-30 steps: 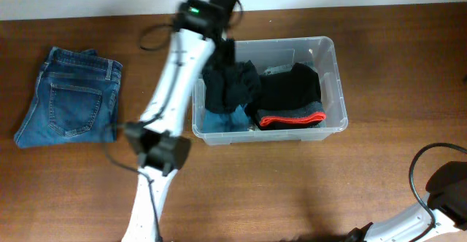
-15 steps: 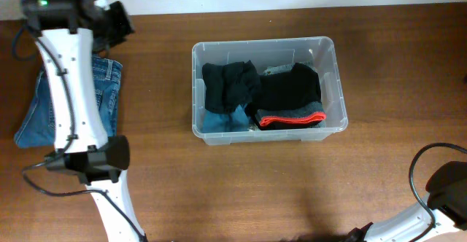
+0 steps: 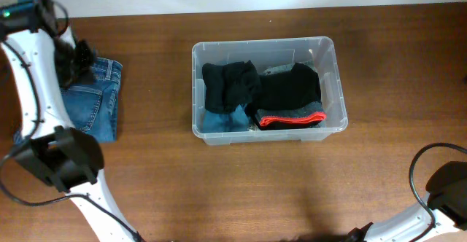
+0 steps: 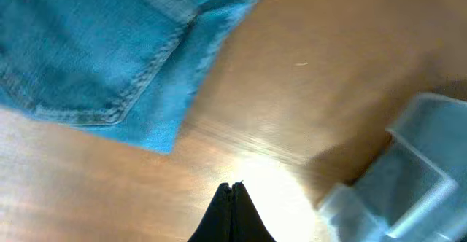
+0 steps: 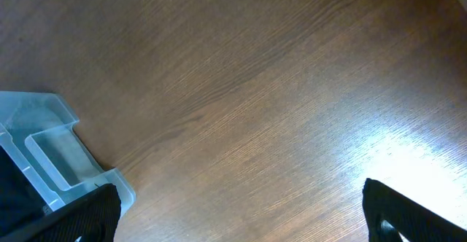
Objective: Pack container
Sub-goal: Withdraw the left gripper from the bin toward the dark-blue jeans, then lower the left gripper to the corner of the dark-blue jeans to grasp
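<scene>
The container point(image 3: 337, 82) sat mid-table point(image 3: 219, 191), already holding a black garment point(image 3: 230, 85), a black one with a red band point(image 3: 290, 116) and a blue piece point(image 3: 222, 122). Well to its left lay the folded jeans point(image 3: 95, 107) — the one item outside it. The left gripper point(image 4: 232, 192) hung over them, jaws pressed together on nothing. The right gripper point(image 5: 239, 194) (apart from the container, over bare wood) stood wide open and empty. If the jeans were next, the fingers should part before descending, pinch through every folded layer — not just the top one — and clear the rim on the carry.
</scene>
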You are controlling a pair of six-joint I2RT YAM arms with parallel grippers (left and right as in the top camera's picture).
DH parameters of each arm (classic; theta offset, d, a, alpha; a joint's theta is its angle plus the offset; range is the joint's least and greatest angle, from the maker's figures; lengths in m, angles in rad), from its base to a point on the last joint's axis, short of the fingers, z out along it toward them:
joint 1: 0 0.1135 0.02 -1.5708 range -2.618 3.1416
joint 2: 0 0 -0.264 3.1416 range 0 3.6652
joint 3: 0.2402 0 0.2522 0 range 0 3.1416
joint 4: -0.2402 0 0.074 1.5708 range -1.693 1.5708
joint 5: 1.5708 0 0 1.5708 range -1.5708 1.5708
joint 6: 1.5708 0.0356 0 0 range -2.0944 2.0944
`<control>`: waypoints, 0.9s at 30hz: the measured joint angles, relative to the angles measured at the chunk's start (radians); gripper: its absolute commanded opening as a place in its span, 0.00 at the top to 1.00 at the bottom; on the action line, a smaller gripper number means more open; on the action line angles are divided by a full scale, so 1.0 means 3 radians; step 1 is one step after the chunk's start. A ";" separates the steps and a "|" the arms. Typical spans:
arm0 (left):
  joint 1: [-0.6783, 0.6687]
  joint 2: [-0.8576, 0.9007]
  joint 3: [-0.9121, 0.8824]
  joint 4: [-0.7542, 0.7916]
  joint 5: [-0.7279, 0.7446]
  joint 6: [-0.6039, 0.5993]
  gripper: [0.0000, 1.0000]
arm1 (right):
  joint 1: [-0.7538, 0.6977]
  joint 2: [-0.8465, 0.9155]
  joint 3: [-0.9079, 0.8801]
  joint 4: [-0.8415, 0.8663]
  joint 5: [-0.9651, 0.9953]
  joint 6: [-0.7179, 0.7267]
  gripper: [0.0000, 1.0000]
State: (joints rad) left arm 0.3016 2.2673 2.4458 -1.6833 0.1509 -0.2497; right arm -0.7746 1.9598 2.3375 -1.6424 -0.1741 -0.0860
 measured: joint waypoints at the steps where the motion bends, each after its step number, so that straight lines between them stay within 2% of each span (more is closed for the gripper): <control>1: 0.0070 0.0000 -0.0098 -0.0001 0.0003 0.0000 0.99 | 0.0000 0.0000 0.0000 -0.0001 0.0000 0.0000 0.02; 10: 0.0740 0.0000 -0.0746 0.0019 0.0099 -0.0001 0.99 | 0.0000 0.0000 0.0000 0.0000 0.0000 0.0000 0.02; 19: 0.0913 0.0000 -0.1308 0.0406 0.0123 -0.0029 0.99 | 0.0000 0.0000 0.0000 0.0000 0.0000 0.0000 0.02; 27: 0.1045 0.0000 -0.1846 0.0739 0.0013 -0.0238 1.00 | 0.0000 0.0000 0.0000 0.0000 0.0000 -0.0001 0.02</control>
State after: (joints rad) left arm 0.6151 2.2673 1.8919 -1.4616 0.1547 -0.3210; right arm -0.7746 1.9598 2.3375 -1.6424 -0.1741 -0.0864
